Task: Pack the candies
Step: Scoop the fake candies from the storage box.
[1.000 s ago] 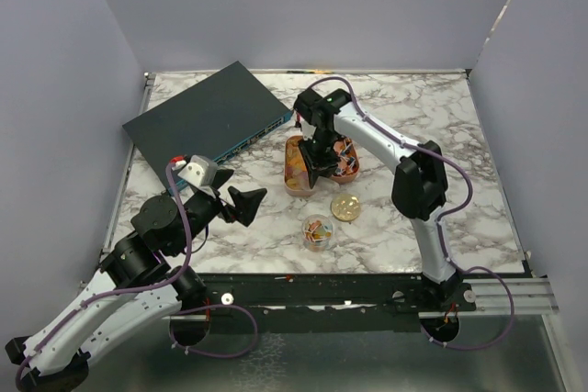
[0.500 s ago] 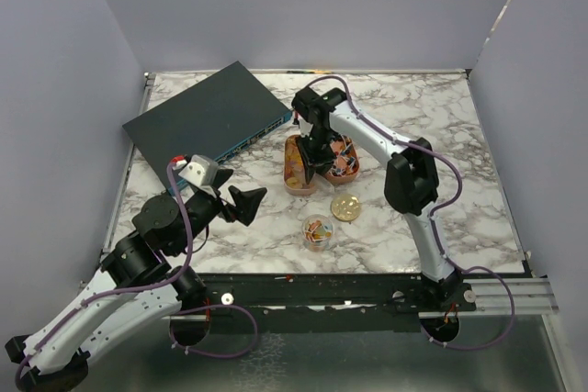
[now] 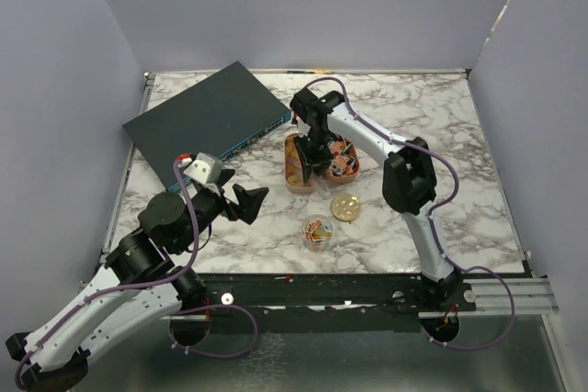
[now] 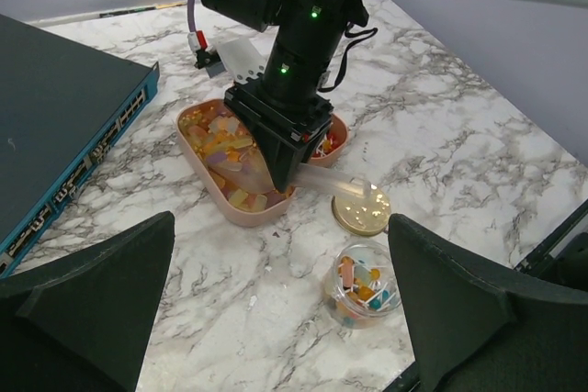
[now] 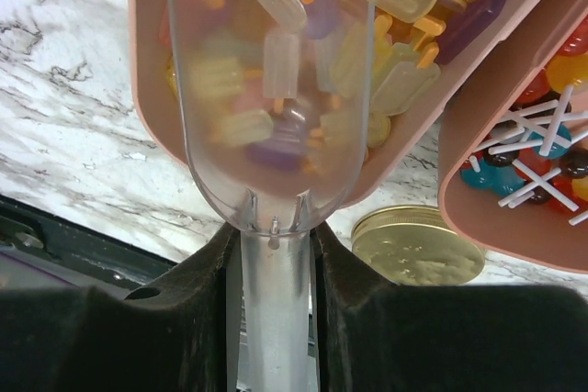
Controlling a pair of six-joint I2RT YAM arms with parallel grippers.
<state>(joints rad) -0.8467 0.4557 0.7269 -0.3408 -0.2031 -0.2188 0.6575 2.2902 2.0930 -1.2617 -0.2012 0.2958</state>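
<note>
Two peach trays hold the candies. The left tray (image 3: 292, 174) (image 4: 213, 192) (image 5: 142, 43) holds yellow, orange and purple ones (image 4: 225, 140) (image 5: 395, 52). The right tray (image 3: 354, 167) (image 5: 478, 204) holds red and blue ones on white sticks (image 5: 542, 153). My right gripper (image 3: 312, 161) (image 4: 280, 149) (image 5: 272, 319) is shut on the handle of a clear scoop (image 5: 266, 89) (image 4: 335, 185), whose bowl lies in the left tray among the candies. A small clear jar (image 3: 318, 231) (image 4: 361, 284) holds a few candies. My left gripper (image 3: 250, 201) (image 4: 280, 319) is open and empty, left of the jar.
A round gold lid (image 3: 345, 207) (image 4: 361, 212) (image 5: 418, 247) lies on the marble table between the trays and the jar. A dark network switch (image 3: 209, 121) (image 4: 55, 126) lies at the back left. Grey walls stand round the table.
My right gripper has moved down a little over the left tray with the scoop in it. My left gripper has barely moved.
</note>
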